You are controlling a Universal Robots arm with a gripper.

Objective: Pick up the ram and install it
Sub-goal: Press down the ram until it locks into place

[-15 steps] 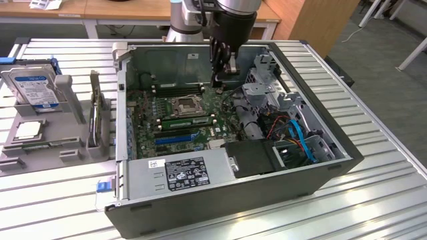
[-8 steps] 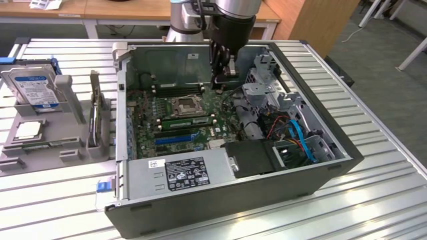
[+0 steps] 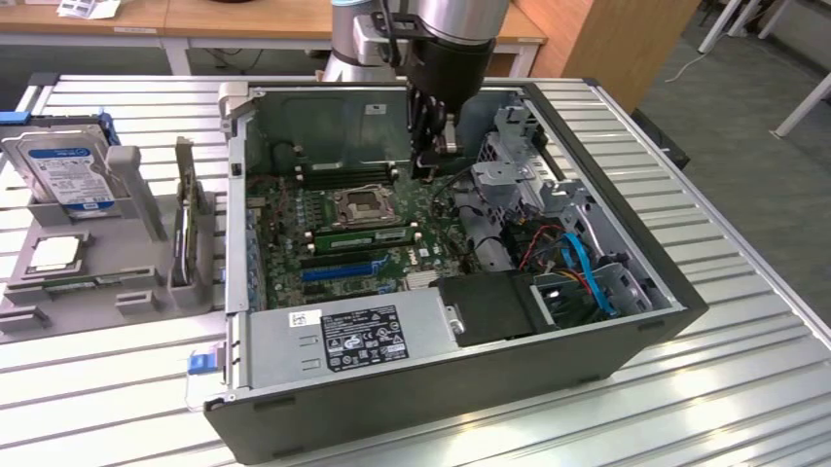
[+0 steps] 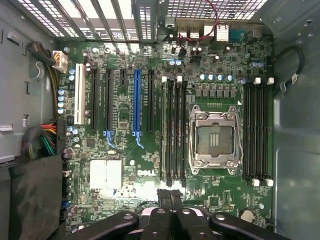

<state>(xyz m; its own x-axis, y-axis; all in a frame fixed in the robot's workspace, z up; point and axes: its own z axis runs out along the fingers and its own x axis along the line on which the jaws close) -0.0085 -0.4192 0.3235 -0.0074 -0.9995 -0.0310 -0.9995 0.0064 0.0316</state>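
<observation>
Jaws pinched closed, nothing visibly in them, over the green motherboard [image 4: 225, 197]. Long thin green ram stick [image 4: 164, 130] looks slotted; an off-centre push could leave one end unlatched.

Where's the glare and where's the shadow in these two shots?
Exterior view: strong glare on the slatted metal table, while the computer case interior sits in shade. Wrist view: a washed-out white patch on the motherboard near the Dell logo; bright light behind the vent grille.

Glossy, apparently metal slatted table [image 3: 753, 292]
</observation>
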